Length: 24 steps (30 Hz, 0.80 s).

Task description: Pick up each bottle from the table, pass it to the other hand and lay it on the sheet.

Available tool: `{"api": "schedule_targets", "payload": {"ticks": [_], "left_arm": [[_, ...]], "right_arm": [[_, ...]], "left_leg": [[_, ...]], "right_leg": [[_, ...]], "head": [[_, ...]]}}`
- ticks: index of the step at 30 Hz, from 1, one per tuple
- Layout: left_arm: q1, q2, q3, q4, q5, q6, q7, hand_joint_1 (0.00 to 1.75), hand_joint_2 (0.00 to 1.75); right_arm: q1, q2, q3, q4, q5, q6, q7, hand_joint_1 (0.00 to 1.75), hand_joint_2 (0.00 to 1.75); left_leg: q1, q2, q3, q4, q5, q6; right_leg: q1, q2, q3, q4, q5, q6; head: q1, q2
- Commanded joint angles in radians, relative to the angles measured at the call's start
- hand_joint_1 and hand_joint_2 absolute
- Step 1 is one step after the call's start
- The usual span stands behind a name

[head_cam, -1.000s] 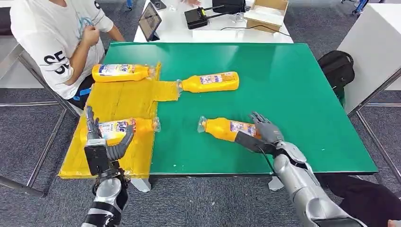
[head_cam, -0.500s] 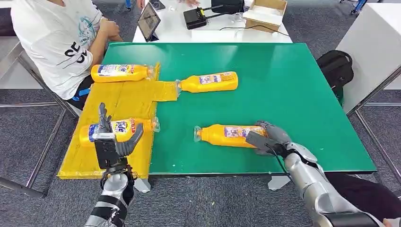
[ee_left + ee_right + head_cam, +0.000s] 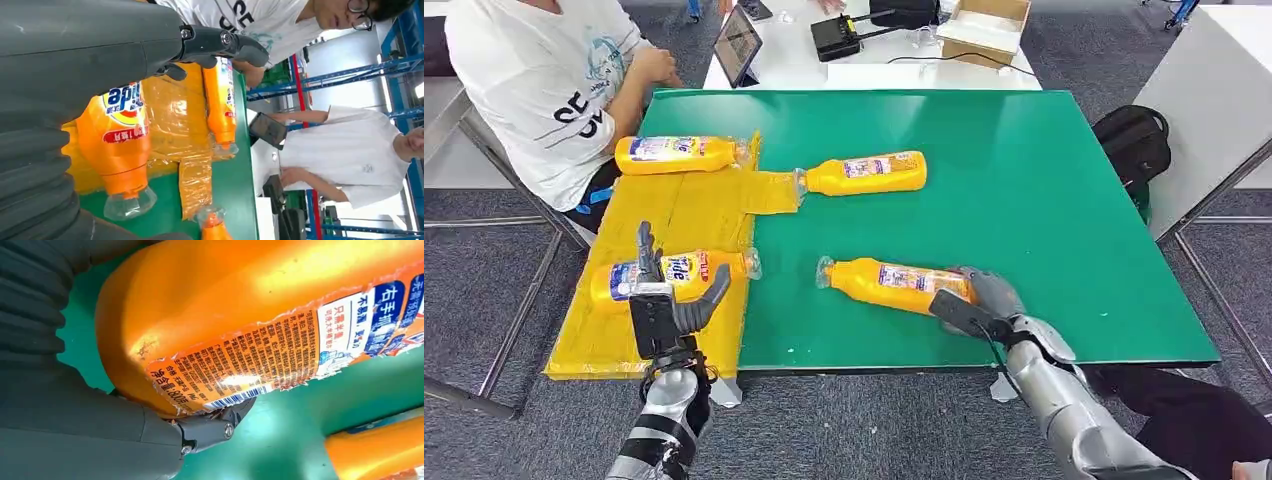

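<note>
Right hand: gripped near bottle by its base, on green table.
Left hand: fingers spread, held nothing, above bottle on sheet.
Sheet: yellow, at table's left.

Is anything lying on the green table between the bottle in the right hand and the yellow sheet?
Nothing visible does. The right hand grips the bottle by its base, and bare green table runs from its cap to the yellow sheet. The left hand is open beside the sheet's near bottle.
</note>
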Motion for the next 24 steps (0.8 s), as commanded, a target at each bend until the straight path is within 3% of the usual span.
{"api": "schedule_targets", "payload": {"ticks": [1, 10, 17, 24], "left_arm": [[-0.038, 0.005, 0.023, 0.065, 0.006, -0.005, 0.004, 0.0, 1.75], [-0.032, -0.001, 0.036, 0.07, 0.003, -0.009, 0.004, 0.0, 1.75], [-0.023, -0.011, 0.042, 0.071, 0.006, 0.006, 0.004, 0.0, 1.75], [-0.008, -0.007, 0.045, 0.056, 0.017, 0.019, 0.004, 0.0, 1.75]], "right_arm": [[0.041, 0.048, -0.01, -0.027, -0.001, -0.034, -0.052, 1.75, 1.75], [0.066, 0.098, -0.07, -0.101, -0.044, -0.106, -0.078, 1.75, 1.75], [0.168, 0.18, -0.229, -0.379, -0.179, -0.241, -0.138, 1.75, 1.75], [0.221, 0.198, -0.288, -0.515, -0.222, -0.273, -0.146, 1.75, 1.75]], "left_leg": [[0.0, 0.0, 0.004, -0.001, -0.001, 0.001], [0.0, 0.001, 0.001, -0.001, -0.001, 0.001], [-0.001, 0.0, 0.001, 0.0, -0.002, 0.002], [-0.001, -0.001, -0.001, -0.001, -0.002, 0.001]], "right_leg": [[0.001, -0.001, 0.004, -0.002, -0.001, -0.004], [0.001, 0.0, 0.002, -0.001, -0.001, -0.002], [0.0, 0.0, 0.002, 0.001, -0.003, -0.004], [0.0, -0.001, 0.001, 0.001, -0.003, -0.003]], "head": [[0.0, 0.0], [0.0, 0.0], [0.0, 0.0], [0.0, 0.0]]}}
